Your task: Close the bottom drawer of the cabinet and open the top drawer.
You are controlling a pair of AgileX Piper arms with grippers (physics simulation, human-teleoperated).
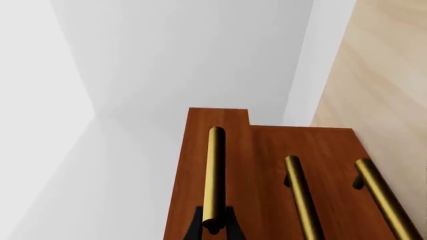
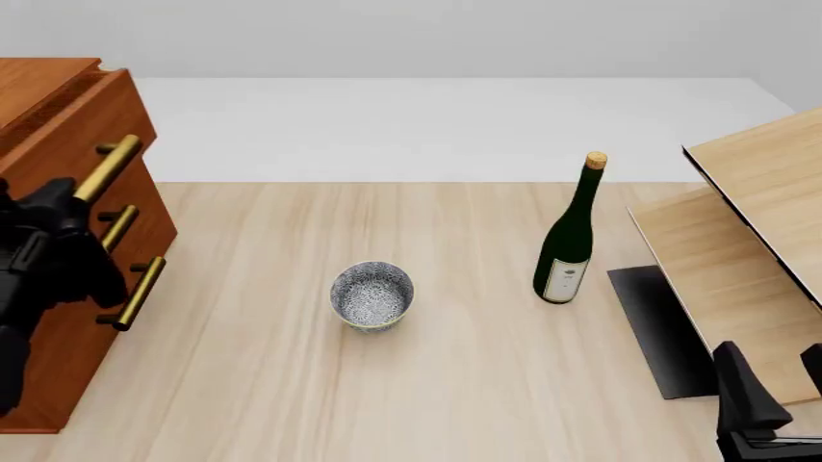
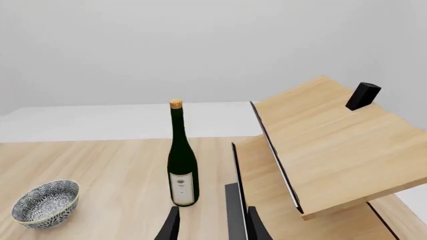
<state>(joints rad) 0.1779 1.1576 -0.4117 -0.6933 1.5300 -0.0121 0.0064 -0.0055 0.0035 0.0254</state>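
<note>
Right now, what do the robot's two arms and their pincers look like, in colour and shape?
Both are matte black. The left arm is a blocky, angular mass; its pincer shows two thin, tapering black fingers. The right pincer has flat, blade-like black fingers with grey-lit faces. No cables or markings are visible.

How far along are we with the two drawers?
Done: the bottom drawer looks flush with the cabinet. In hand: the left gripper straddles the top drawer's brass handle, and that drawer already stands proud of the other two. Left: pulling it fully open. The right gripper is open, away by the bottle.
</note>
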